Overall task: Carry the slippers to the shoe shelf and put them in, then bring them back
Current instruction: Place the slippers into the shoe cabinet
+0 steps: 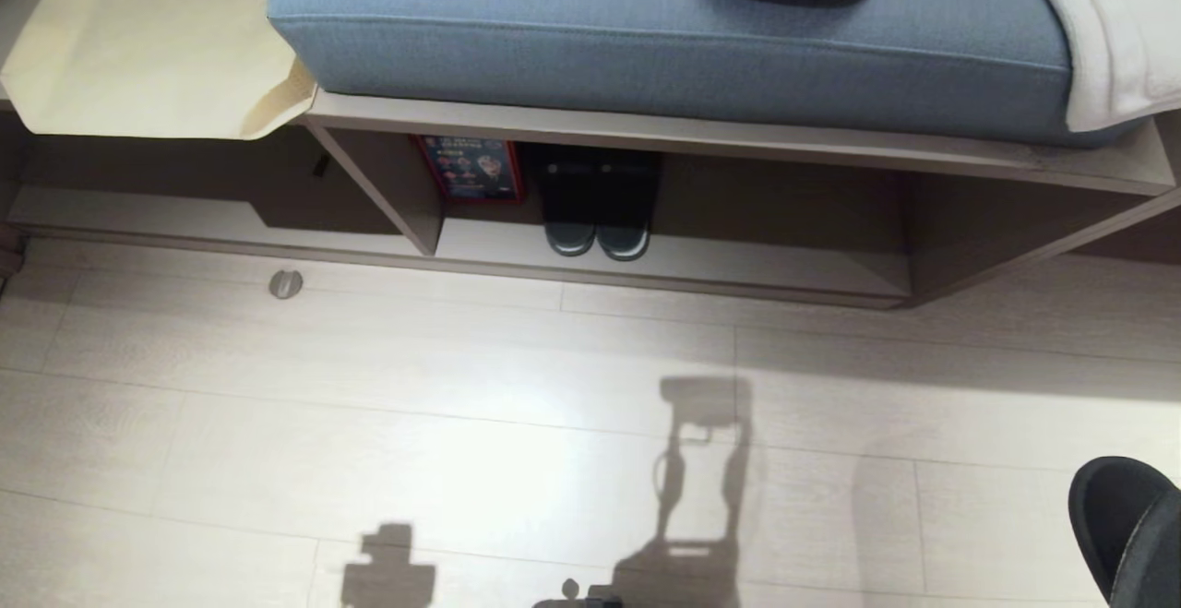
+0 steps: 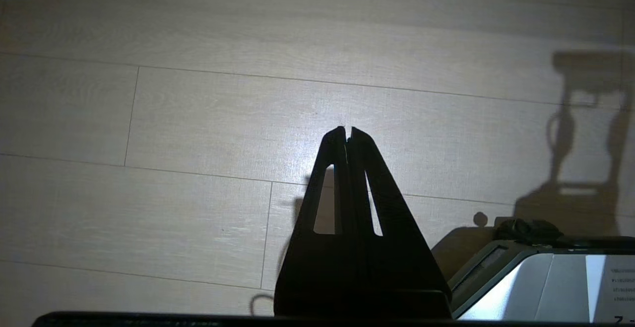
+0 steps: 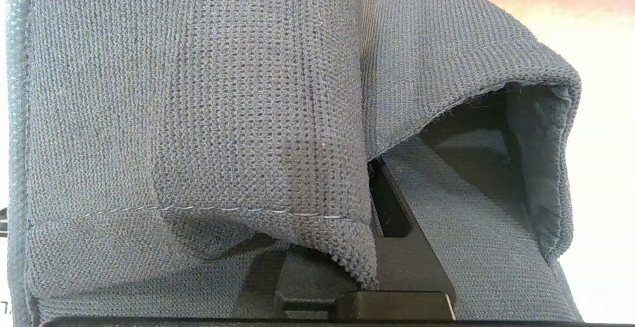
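- the slippers (image 3: 198,118), two of them, hang by their toe bands from the right gripper (image 3: 369,168), its jaws clamped on them, near the robot and well short of the shoe shelf (image 1: 738,287).
- likely step: approach, stay low, and aim right of the dark pair (image 1: 597,207) inside.
- left gripper (image 2: 347,131): jaws together, empty, over the floor.
- one shelf, one red box (image 1: 471,168).

shoe shelf (image 1: 738,142) under a cushion (image 1: 646,27); footwear pair (image 1: 598,207) inside, right of the divider (image 1: 387,188), beside a box (image 1: 471,168).
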You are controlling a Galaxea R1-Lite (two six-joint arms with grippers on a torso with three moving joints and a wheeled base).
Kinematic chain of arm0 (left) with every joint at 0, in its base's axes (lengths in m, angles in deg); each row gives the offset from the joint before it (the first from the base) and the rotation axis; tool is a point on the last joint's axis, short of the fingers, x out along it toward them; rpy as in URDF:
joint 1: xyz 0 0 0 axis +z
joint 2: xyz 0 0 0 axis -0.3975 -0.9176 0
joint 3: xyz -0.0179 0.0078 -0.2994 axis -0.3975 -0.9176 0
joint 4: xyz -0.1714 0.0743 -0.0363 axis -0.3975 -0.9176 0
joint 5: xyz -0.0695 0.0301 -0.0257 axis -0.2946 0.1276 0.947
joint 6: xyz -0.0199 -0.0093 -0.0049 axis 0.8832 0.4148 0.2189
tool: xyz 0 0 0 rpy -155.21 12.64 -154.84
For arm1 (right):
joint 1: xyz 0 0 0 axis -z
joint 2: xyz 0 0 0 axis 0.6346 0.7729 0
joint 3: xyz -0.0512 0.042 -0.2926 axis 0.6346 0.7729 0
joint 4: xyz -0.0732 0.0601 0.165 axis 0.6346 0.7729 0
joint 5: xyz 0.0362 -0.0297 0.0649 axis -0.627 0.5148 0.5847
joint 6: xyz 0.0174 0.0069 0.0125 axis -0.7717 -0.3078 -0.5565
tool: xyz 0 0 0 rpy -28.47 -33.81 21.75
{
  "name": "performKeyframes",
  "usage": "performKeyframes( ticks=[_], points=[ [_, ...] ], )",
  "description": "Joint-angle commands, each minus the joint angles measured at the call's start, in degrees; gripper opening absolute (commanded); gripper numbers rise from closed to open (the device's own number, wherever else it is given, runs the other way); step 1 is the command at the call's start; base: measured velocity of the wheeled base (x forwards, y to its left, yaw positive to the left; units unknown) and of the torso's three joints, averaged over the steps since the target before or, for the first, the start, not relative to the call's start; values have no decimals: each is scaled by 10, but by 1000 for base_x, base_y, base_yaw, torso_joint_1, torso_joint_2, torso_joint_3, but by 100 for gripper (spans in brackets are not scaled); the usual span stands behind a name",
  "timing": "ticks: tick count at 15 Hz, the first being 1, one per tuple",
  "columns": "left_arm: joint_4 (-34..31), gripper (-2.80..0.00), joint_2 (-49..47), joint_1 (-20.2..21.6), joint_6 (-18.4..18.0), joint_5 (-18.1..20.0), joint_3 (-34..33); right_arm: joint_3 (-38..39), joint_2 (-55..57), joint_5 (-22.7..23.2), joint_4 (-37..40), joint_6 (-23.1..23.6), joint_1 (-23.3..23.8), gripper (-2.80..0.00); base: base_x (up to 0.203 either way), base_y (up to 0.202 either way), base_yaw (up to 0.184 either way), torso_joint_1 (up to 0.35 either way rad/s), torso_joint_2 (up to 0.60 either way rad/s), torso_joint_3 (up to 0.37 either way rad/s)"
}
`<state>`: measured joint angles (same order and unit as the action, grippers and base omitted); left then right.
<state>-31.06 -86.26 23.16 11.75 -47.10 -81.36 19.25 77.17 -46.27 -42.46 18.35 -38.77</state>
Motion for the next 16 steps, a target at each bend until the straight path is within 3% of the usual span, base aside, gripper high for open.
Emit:
performKeyframes(
  ticks=[1, 16],
  points=[
    [0, -280, -1, 0, 0, -1, -1, 1, -1, 0, 0, 0, 0, -280, 0, 0, 0, 12, 12, -193],
    [0, -280, -1, 0, 0, 0, -1, 1, -1, 0, 0, 0, 0, -280, 0, 0, 0, 1, 3, -196]
  ],
)
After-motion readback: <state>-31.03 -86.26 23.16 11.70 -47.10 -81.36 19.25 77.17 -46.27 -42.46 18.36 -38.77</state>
